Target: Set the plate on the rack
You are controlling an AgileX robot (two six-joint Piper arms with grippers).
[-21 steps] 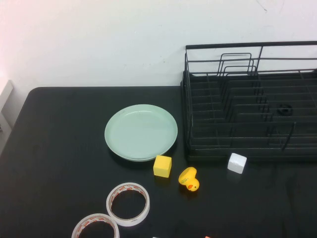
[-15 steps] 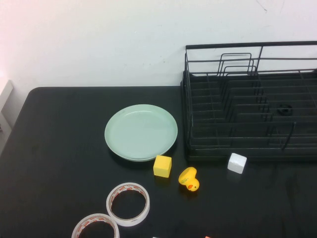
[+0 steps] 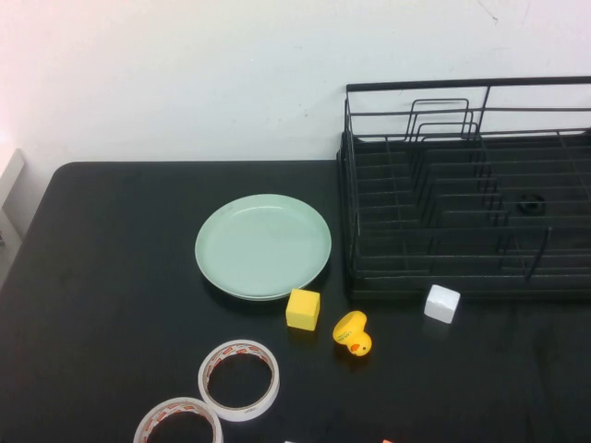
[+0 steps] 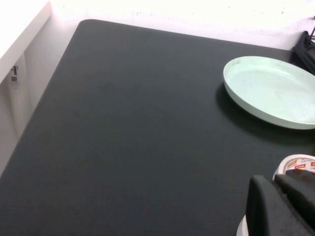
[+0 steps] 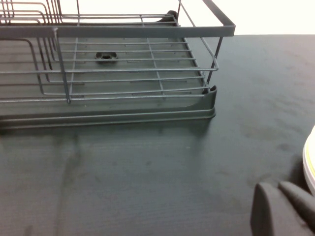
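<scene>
At the bottom edge of the high view, two white tape rings sit on the black tabletop [image 3: 102, 305]: one ring [image 3: 239, 379] whole, the other [image 3: 178, 422] cut off by the frame. Just beyond them lie a yellow block [image 3: 303, 308], a yellow rubber duck [image 3: 352, 334] and, further right, a white cube [image 3: 441, 303].

The left pincer [image 4: 283, 204] shows only in its wrist view, at the lower right corner, its dark fingers pressed together and holding nothing. The right pincer [image 5: 285, 206] sits likewise at the lower right of its own wrist view, closed and empty, with a pale rounded edge [image 5: 310, 164] beside it too cropped to identify.

The plate [image 3: 263, 245] lies flat mid-frame, just behind the block. The rack [image 3: 466, 198] stands to its right, close beside the plate's rim, running off the right edge. The tabletop's far left is open surface. Behind everything rises a white wall [image 3: 185, 74]; at the far left a pale ledge [image 3: 9, 198] is partly cut off.
</scene>
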